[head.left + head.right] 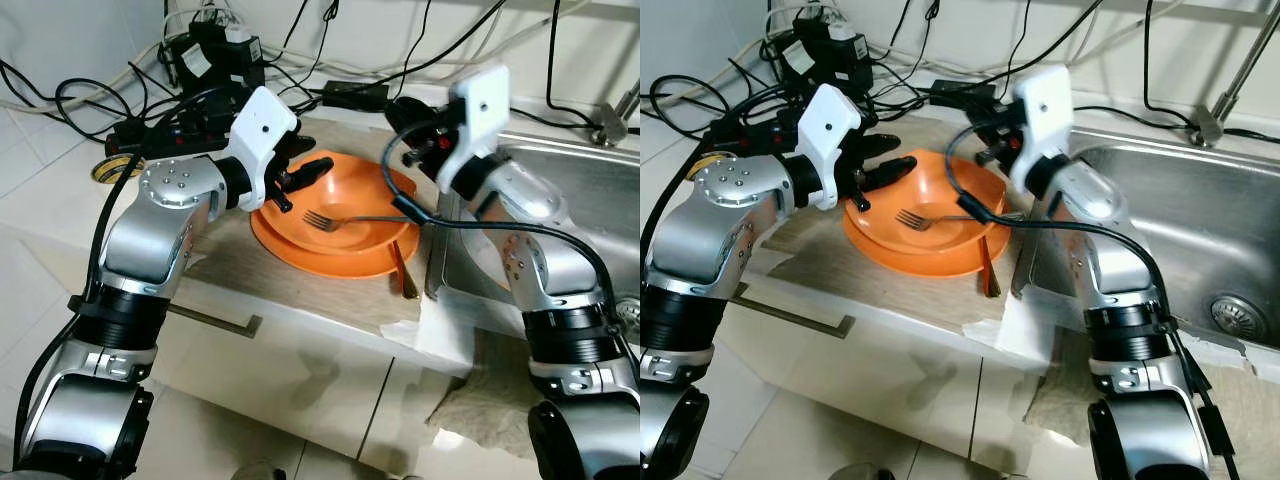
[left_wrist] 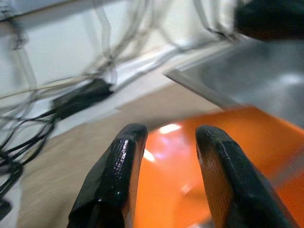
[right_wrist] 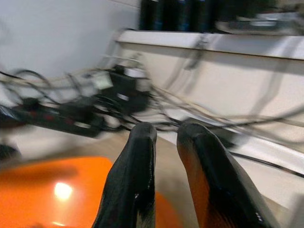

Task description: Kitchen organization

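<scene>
A shallow orange plastic plate (image 1: 345,255) sits on the beige mat on the tabletop (image 1: 300,300), just beside the steel sink (image 1: 1200,220), with a silver metal fork (image 1: 335,220) lying in it. The left hand (image 1: 305,175) hovers over the plate's rim, fingers apart. The right hand (image 3: 164,142) hangs above the plate's far edge, fingers nearly together, holding nothing.

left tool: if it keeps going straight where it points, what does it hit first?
Probably the right arm: the left tool is open and hovers over the orange plate's near rim, pointing across it toward the sink. Depth is unclear; it might skim over the plate and meet the right arm beyond.
</scene>
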Available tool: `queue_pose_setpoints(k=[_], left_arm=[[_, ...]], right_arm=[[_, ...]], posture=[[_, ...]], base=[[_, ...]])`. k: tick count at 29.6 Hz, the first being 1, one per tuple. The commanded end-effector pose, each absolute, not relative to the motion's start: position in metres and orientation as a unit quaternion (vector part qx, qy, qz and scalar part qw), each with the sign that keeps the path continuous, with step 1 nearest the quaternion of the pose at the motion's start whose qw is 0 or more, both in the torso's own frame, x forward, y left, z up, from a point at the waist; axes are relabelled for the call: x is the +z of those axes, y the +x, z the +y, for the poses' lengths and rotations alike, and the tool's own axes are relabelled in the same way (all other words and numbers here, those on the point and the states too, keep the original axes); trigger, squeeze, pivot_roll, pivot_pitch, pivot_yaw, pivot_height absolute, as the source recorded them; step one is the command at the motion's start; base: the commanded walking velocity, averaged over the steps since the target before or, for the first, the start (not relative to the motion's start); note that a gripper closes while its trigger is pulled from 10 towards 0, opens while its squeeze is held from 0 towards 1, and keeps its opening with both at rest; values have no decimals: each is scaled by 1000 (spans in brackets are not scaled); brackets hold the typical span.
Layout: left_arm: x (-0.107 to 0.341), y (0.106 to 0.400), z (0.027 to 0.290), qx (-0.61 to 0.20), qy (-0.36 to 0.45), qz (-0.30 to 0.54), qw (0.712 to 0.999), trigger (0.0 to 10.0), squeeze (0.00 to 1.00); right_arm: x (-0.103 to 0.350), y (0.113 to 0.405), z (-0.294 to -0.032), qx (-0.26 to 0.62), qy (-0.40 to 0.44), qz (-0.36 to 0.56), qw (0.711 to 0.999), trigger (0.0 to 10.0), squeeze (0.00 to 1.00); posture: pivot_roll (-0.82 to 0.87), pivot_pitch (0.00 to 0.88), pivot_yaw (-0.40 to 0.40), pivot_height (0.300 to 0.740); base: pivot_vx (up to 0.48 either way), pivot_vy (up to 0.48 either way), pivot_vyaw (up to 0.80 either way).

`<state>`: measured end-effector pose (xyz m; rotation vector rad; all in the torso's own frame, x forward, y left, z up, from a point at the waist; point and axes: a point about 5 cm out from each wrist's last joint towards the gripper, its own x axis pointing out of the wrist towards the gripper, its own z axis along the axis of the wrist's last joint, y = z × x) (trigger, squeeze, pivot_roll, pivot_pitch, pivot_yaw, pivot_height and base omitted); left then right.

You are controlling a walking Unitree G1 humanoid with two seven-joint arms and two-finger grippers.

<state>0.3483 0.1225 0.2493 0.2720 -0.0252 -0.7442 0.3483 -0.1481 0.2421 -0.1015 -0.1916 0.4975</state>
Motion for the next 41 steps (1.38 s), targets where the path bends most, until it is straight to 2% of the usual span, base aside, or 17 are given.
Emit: queue_pose_setpoints(k=[1, 7, 13, 19, 20, 25, 30, 41], left_arm=[[262, 356, 133, -319, 112, -29, 941, 10000, 0], [272, 363, 152, -239, 68, -64, 966, 10000, 0], [266, 356, 166, -197, 26, -58, 978, 10000, 0], [258, 343, 182, -154, 28, -54, 986, 10000, 0], [257, 340, 184, -149, 26, -54, 987, 10000, 0], [249, 334, 185, -128, 1, -56, 990, 10000, 0], [228, 325, 177, -108, -31, -58, 992, 10000, 0], [206, 322, 166, -98, -35, -54, 993, 10000, 0]], right_arm=[[243, 348, -160, 218, -58, -98, 969, 10000, 1000], [241, 340, -183, 152, -111, -122, 974, 10000, 1000], [238, 332, -204, 75, -103, -130, 983, 10000, 1000], [231, 317, -221, 3, -99, -133, 986, 10000, 1000], [228, 313, -222, -11, -105, -132, 986, 10000, 0], [216, 302, -215, -34, -103, -130, 986, 10000, 0], [195, 288, -197, -27, -75, -126, 989, 10000, 0], [171, 278, -194, -24, -66, -133, 989, 10000, 0]], posture=[[-6, 0, 33, 740], [-17, 0, 44, 740], [-16, 0, 50, 740], [-6, 0, 50, 740], [-6, 0, 50, 740], [-3, 0, 45, 740], [-1, 0, 43, 740], [-6, 0, 47, 740]], base=[[0, 0, 0], [0, 0, 0], [0, 0, 0], [0, 0, 0], [0, 0, 0], [0, 0, 0], [0, 0, 0], [0, 0, 0]])
